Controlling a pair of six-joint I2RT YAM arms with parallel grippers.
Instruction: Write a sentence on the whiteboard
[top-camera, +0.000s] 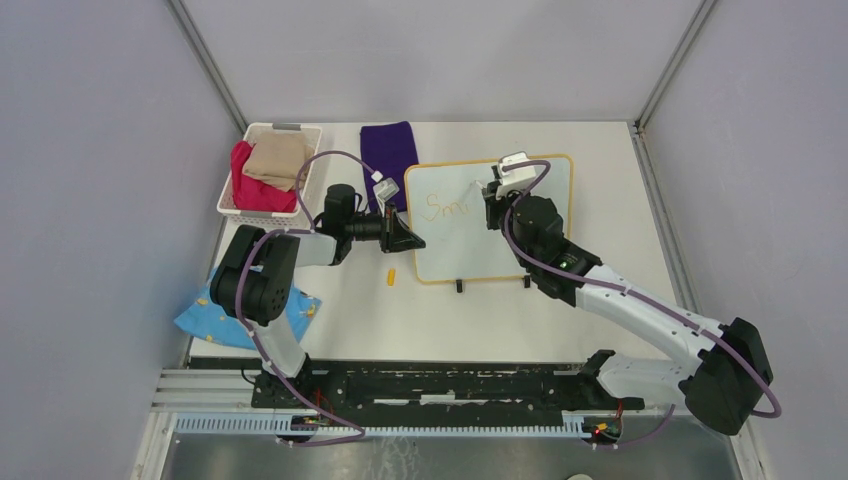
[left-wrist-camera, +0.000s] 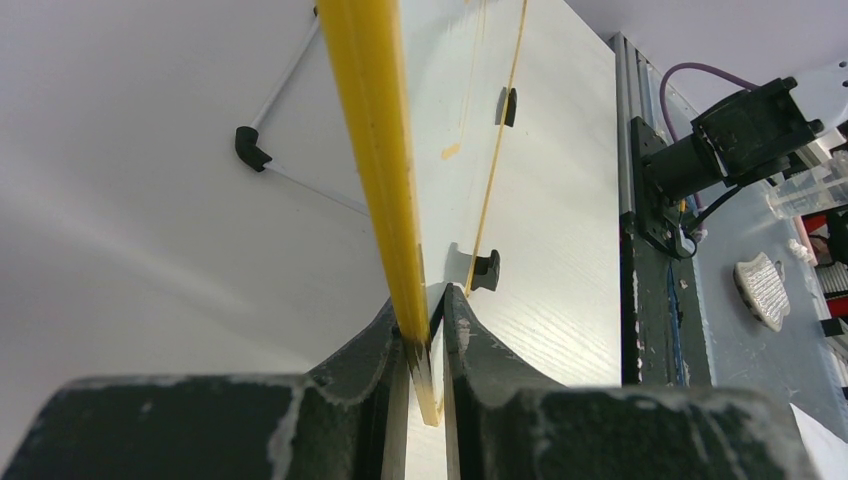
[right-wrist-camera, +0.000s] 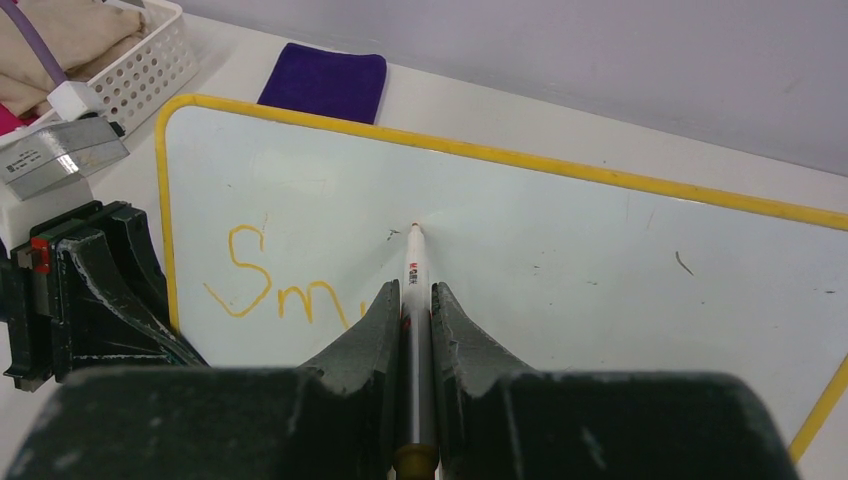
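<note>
Right wrist view: right tool (right-wrist-camera: 410, 292) is clenched on a slim white marker pen (right-wrist-camera: 414, 265). The barrel runs straight out between the jaws, tip pointing away toward the board's far edge.
Board: glossy white rectangular whiteboard with a thin yellow frame (right-wrist-camera: 600, 250), propped up at a slant on the white tabletop (top-camera: 560, 320) right in front of the right arm, long axis left-right.
Writing: orange handwritten "Sm" plus a started stroke (right-wrist-camera: 275, 290) near the board's left end. The marker tip sits just right of it and a bit farther up; can't tell if it's touching.
Left tool (left-wrist-camera: 425, 335): pinched on the board's left frame edge, bracing it I'd say.
Next move, my guess: the letters carry on rightward along the long axis, so the right arm's tip needs to come back down to the letter line.
Progress: barely started.
</note>
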